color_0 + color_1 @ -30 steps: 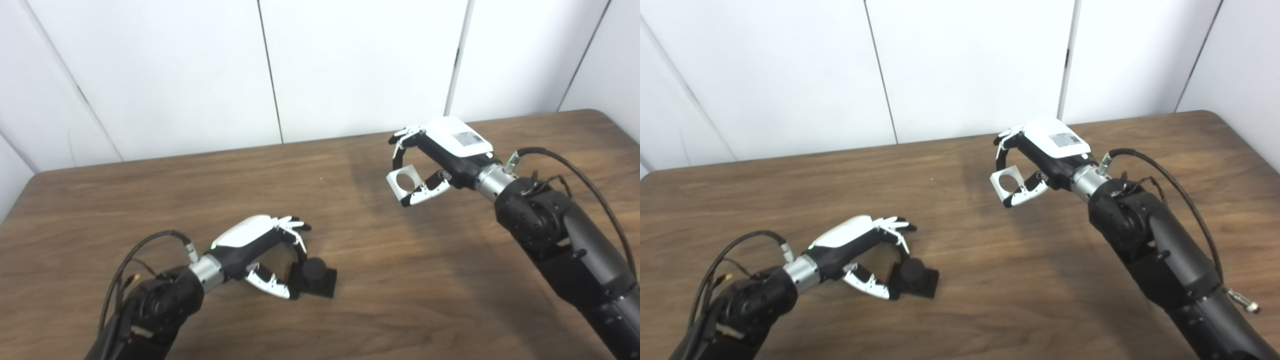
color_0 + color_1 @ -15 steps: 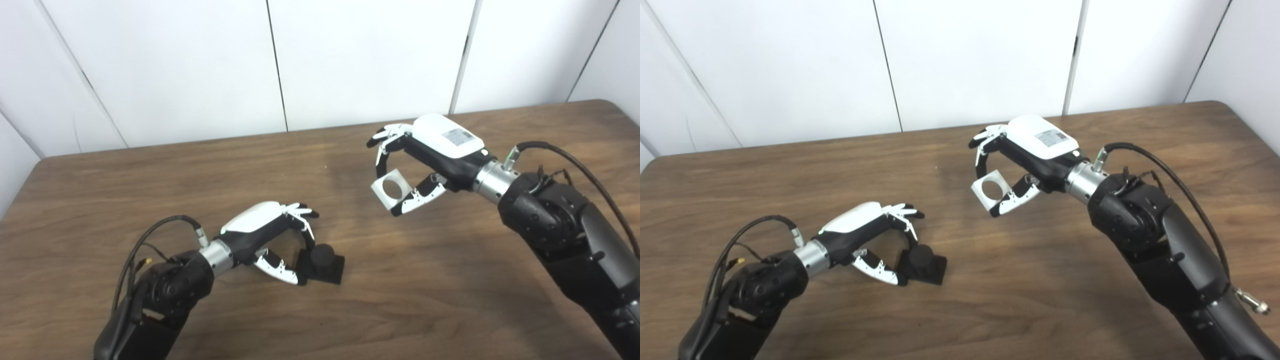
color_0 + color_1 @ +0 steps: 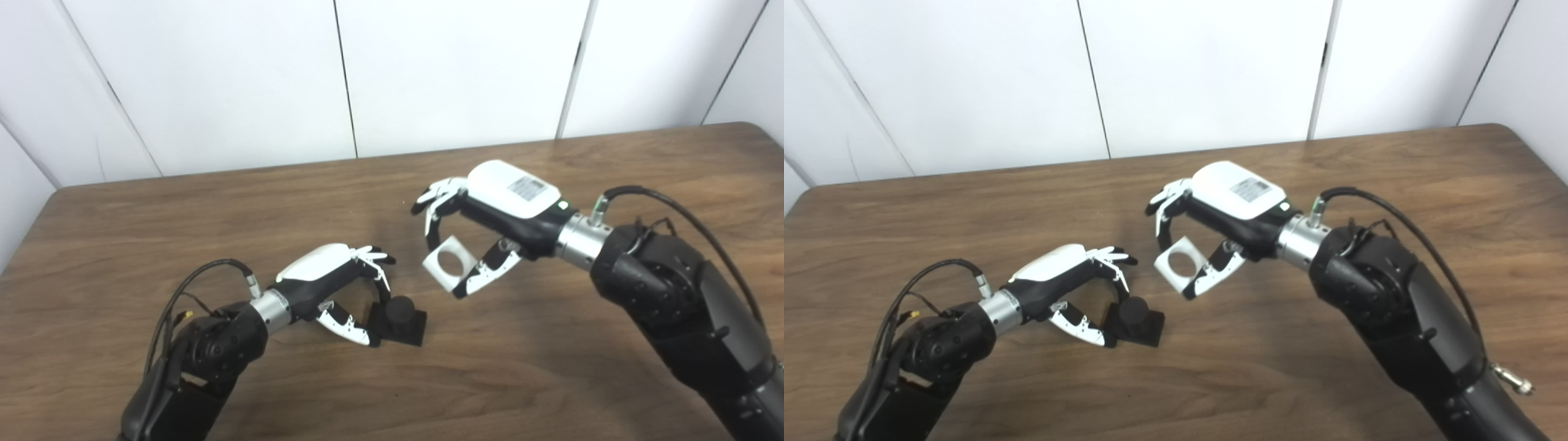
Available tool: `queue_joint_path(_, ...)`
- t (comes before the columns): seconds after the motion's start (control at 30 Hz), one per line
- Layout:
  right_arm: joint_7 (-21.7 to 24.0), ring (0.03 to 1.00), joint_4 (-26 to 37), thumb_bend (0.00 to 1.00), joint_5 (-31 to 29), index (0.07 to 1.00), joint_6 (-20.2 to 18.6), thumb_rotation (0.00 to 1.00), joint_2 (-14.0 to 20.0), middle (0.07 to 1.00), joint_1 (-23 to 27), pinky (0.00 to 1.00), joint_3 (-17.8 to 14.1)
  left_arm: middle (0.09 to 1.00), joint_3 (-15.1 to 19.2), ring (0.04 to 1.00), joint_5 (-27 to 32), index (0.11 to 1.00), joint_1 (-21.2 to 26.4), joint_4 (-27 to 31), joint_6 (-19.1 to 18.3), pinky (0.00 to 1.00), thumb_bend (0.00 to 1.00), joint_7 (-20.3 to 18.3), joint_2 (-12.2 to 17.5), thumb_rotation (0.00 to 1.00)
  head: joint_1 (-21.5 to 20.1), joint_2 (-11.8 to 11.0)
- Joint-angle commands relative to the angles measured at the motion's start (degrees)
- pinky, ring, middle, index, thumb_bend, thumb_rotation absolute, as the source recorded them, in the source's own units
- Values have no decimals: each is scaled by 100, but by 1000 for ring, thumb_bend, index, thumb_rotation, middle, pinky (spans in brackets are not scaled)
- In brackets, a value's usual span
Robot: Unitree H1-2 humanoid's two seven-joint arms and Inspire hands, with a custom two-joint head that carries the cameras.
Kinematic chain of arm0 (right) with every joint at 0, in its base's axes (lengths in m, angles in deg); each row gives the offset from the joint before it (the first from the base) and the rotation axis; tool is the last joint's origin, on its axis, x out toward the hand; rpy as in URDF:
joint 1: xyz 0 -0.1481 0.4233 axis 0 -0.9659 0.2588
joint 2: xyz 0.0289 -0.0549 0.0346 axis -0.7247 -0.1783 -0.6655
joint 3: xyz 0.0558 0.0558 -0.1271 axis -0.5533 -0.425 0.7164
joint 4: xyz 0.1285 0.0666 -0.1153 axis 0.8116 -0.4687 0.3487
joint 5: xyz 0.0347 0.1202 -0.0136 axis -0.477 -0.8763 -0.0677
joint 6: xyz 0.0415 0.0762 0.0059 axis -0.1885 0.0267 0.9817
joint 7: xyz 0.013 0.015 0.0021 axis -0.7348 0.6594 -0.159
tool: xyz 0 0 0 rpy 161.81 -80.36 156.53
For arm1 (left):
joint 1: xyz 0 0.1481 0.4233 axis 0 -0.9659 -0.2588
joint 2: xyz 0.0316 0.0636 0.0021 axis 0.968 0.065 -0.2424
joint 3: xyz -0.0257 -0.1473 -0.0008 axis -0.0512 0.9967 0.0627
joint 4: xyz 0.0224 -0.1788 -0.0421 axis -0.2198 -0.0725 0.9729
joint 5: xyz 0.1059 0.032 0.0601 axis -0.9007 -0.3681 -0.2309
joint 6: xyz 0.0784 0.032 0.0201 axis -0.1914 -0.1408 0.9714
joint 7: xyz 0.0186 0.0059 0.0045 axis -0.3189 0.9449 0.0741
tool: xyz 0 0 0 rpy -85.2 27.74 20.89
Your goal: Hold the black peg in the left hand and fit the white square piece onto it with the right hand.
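White square piece [image 3: 449,269] in right robot hand [image 3: 490,229], seemingly above black peg [image 3: 401,316].

Brown wooden table [image 3: 551,380], white panelled wall [image 3: 453,67]

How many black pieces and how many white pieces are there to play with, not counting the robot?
Black: 1, the black peg on the table, gripped by the left hand.
White: 1, the white square piece, held in the air by the right hand.
Total: 2
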Motion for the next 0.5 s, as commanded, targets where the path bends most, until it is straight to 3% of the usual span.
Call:
queue_joint_path(0.0,68,849,262,517,-80,480,100,139,-39,810,311,735,-23,931,-92,993,-161,493,106,52,-10,992,521,-7,-15,74,7,2)
queue_joint_path(0.47,309,849,154,518,86,481,244,137,-410,801,401,776,281,930,-150,993,-158,493,92,23,57,982,520,35,-50,77,32,20)
